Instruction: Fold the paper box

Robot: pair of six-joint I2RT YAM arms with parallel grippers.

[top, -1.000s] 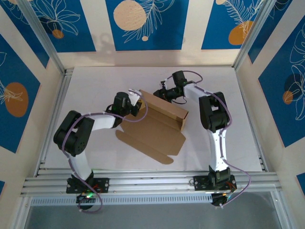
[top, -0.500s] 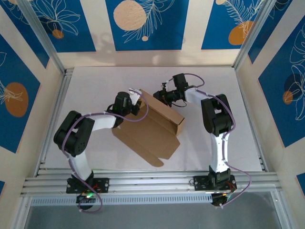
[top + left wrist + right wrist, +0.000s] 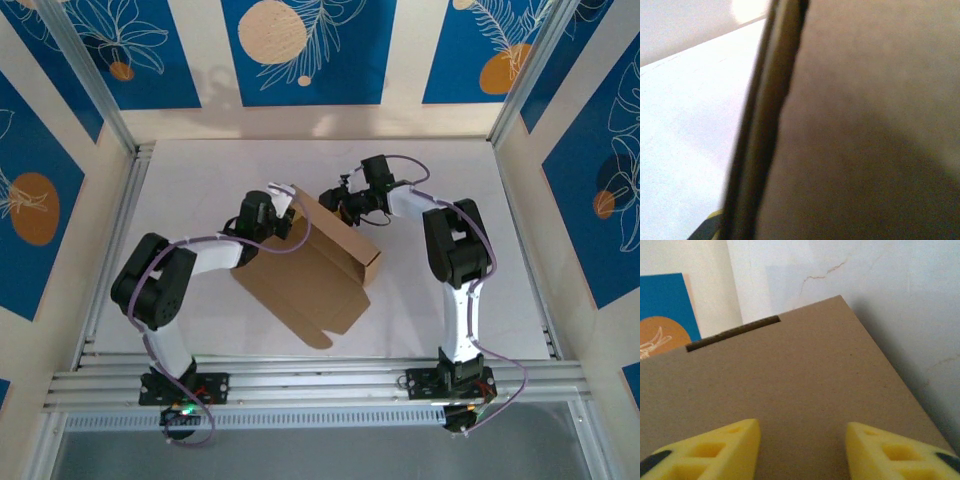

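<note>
- While the paper box [image 3: 305,275] lies half-folded on the white tabletop [image 3: 200,170] between both arms, its far long wall stands upright and its near flaps lie flat.
- Box sits diagonally, far-left corner up by the left arm's wrist.
- Left tool [image 3: 278,207] is at that far-left corner, pinching the upright cardboard there. Left wrist view is blurred, with the cardboard edge-on and very close.
- Right tool [image 3: 803,427] is spread, yellow fingers [image 3: 725,445] well apart over the brown panel.
- Narrow slot [image 3: 732,332] is cut near the panel's far edge.
- Top view puts the right tool just beside the far wall's outer face.
</note>
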